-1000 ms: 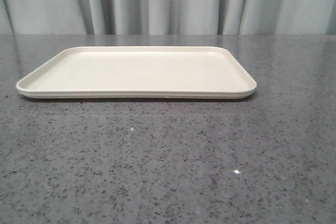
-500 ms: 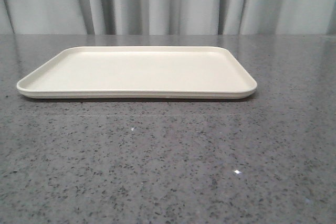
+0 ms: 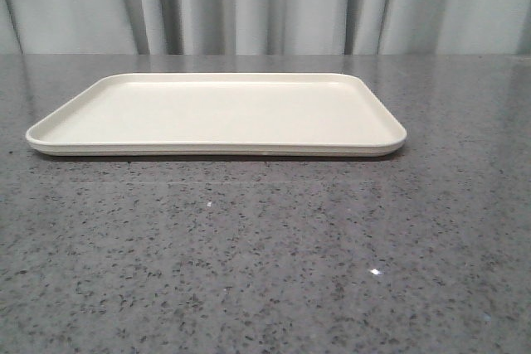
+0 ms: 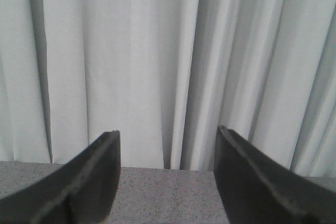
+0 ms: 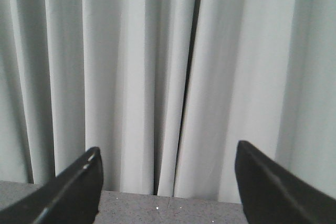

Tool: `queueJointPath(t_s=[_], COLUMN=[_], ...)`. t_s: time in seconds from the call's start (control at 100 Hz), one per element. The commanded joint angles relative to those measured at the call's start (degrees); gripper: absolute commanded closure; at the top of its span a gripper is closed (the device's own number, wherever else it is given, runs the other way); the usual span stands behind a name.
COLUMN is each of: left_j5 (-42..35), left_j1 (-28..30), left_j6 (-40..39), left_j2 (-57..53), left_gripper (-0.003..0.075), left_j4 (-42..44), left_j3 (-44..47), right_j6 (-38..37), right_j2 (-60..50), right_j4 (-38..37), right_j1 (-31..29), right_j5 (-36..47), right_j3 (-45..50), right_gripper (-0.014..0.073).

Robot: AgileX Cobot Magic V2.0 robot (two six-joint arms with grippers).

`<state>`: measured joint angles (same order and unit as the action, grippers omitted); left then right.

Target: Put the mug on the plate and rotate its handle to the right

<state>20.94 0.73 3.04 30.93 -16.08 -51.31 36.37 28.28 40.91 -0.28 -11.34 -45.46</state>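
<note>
The cream rectangular plate (image 3: pixel 216 118) lies flat on the grey speckled table in the front view, and nothing stands on it. The mug and its handle are out of view in every frame. Neither arm shows in the front view. My left gripper (image 4: pixel 167 140) is open and empty, its black fingers (image 4: pixel 89 182) wide apart, facing the curtain over the table's far edge. My right gripper (image 5: pixel 167 153) is open and empty too, its fingers (image 5: pixel 73 187) spread wide, also facing the curtain.
A grey speckled stone table (image 3: pixel 265 263) stretches in front of the plate. A pale pleated curtain (image 3: pixel 265 2) hangs behind the table's far edge and fills both wrist views.
</note>
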Motion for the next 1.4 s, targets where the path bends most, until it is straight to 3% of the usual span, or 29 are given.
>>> queueJointPath(t_s=[0.0,0.34,0.59,1.0,1.39], left_j5=[-2.83,5.89,17.68,32.24,40.76], left_j1=[0.13,0.13,0.13,0.13,0.13], left_j6=[-0.46,-0.46,-6.25,-9.02,-8.48], left_j2=[0.64,4.46,8.08,12.92,20.07], left_gripper=[0.0324,0.0334,0.0334,0.0334,0.0334], left_j4=[-0.3,3.75,17.41,27.45,30.45], left_j3=[-2.46,-11.68,-17.95,-17.98,-17.98], right_j6=[0.22,0.27,0.27,0.27,0.27], right_j2=[1.74,8.34,10.73,10.93,10.93], right_j4=[0.87,-4.53,-4.93,-4.93,-5.03], right_j1=[-0.39,-0.39,-0.39,-0.39,-0.39], right_j5=[1.88,-4.81,-7.0,-9.51,-10.97], right_j3=[-3.97,-13.28,-15.12,-15.12,-15.12], right_gripper=[0.006,0.0066,0.0066,0.0066,0.0066])
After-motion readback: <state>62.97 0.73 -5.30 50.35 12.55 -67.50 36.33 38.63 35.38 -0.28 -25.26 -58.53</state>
